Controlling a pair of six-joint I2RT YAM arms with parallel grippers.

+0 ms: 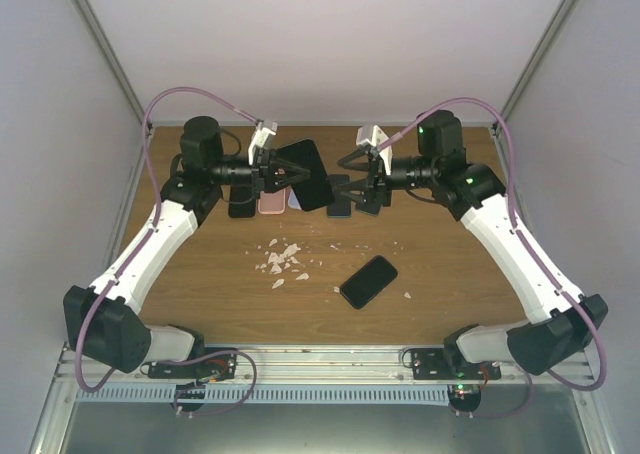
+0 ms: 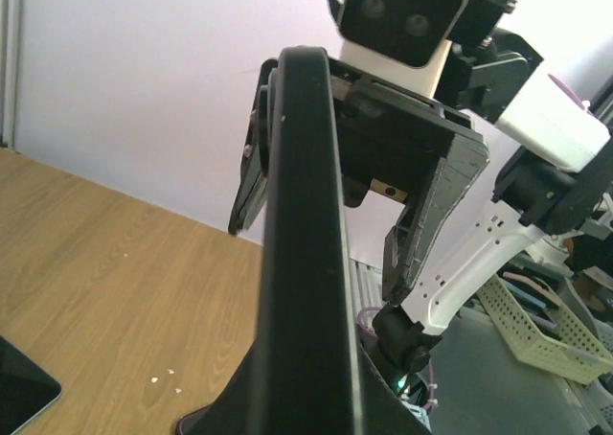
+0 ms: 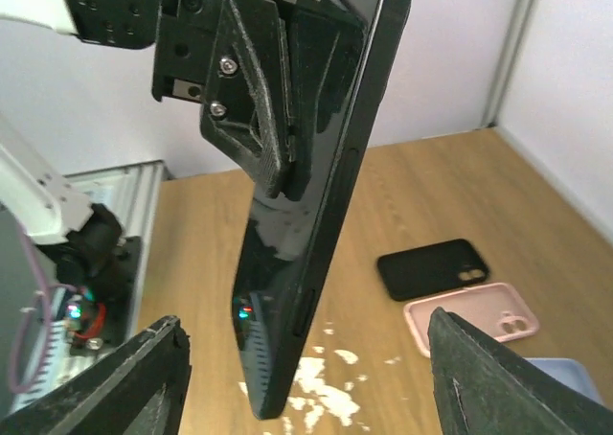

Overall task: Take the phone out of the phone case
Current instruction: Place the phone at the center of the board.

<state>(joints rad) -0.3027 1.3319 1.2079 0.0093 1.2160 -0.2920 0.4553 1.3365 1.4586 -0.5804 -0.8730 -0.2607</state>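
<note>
Left wrist: phone point(image 2: 302, 243) edge-on, base merges with dark shape point(image 2: 251, 401), maybe jaws

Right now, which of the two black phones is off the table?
The raised phone, pinched on edge in the left fingers between the two arms. The other phone lies flat on the table, nearer the arm bases.

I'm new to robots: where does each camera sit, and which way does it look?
Top external: above and behind, looking down at the table; left arm and right arm show, left gripper facing right gripper.
Left wrist: on the left arm, looking along the held phone at the right gripper.
Right wrist: on the right arm, facing the left gripper; own fingers at the bottom.
Shared: all see the held phone.
</note>
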